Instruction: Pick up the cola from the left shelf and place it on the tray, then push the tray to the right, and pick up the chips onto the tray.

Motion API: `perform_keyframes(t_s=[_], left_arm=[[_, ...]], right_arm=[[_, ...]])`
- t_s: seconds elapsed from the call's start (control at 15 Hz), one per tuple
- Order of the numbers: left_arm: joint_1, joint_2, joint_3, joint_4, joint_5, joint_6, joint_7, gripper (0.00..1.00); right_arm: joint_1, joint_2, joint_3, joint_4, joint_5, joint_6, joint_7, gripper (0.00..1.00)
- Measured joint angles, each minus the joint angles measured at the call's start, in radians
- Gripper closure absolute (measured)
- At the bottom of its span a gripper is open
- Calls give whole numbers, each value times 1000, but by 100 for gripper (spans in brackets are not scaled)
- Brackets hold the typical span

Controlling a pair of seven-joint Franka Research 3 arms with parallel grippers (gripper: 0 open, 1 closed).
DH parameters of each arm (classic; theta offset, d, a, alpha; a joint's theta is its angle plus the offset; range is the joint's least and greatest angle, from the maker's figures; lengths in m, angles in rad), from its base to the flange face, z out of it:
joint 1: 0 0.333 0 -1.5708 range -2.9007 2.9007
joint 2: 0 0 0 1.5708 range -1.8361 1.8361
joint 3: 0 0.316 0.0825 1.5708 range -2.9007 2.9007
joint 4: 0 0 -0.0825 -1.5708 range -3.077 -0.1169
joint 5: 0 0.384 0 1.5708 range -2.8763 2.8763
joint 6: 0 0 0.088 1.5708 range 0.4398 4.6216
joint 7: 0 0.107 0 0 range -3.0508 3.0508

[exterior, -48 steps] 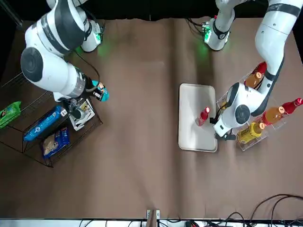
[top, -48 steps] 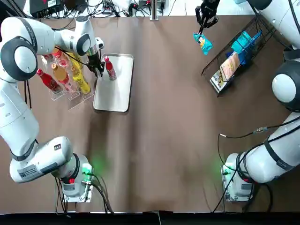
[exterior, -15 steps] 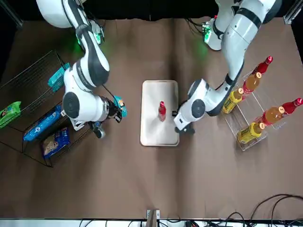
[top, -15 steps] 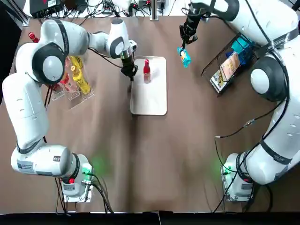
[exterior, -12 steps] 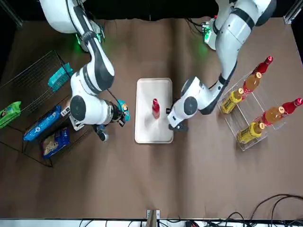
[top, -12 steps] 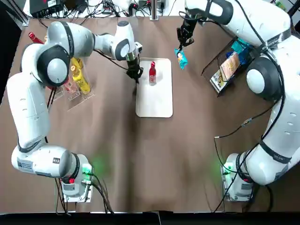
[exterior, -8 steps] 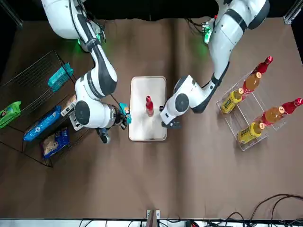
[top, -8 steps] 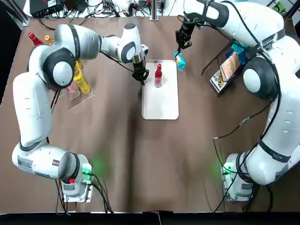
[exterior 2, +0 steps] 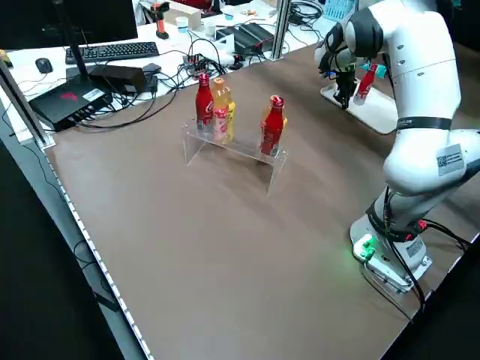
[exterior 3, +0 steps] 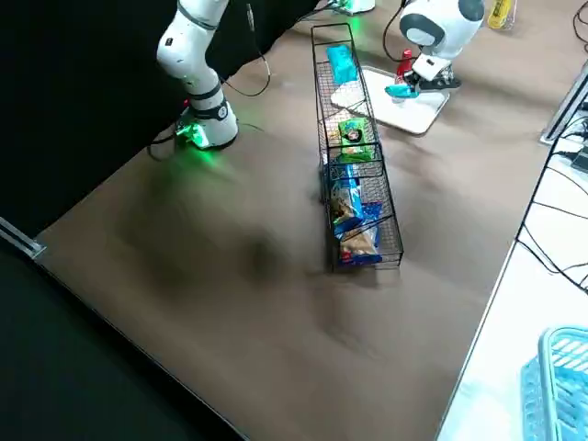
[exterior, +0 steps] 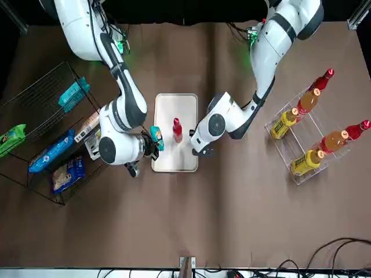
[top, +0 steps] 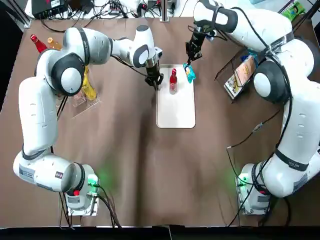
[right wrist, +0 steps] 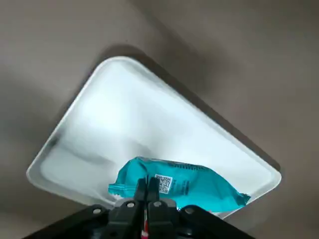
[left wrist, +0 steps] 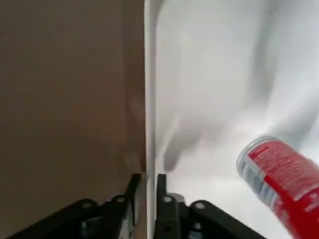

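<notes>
Chips (top: 189, 73) pinched by right hand (top: 188, 61); left hand (top: 156, 82) clamps tray rim (top: 159, 111).

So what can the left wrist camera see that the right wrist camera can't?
Only the left wrist view shows the red cola bottle and the left gripper pinching the rim of the white tray. Only the right wrist view shows the teal chips bag held in the right gripper. Both show that tray.
</notes>
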Motion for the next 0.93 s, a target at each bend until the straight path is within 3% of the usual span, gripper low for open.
perform_keyframes(t_s=[0.33, 0.4, 0.53, 0.6, 0.93], left_arm=[[27, -1, 0, 19, 0, 0, 0, 41], [46, -9, 1, 27, 1, 0, 0, 24], [89, -35, 1, 30, 23, -10, 9, 6], [114, -53, 1, 30, 47, -19, 12, 0], [240, -125, -2, 30, 224, -111, 40, 0]], right_arm=[[6, 55, 2, -7, 0, -8, 0, 96], [11, 78, 2, -8, 0, -7, 0, 96], [12, 95, 2, -8, 0, -5, 0, 96], [13, 102, 2, -8, 0, -5, 0, 96], [17, 121, 2, -8, 0, -4, 0, 94]])
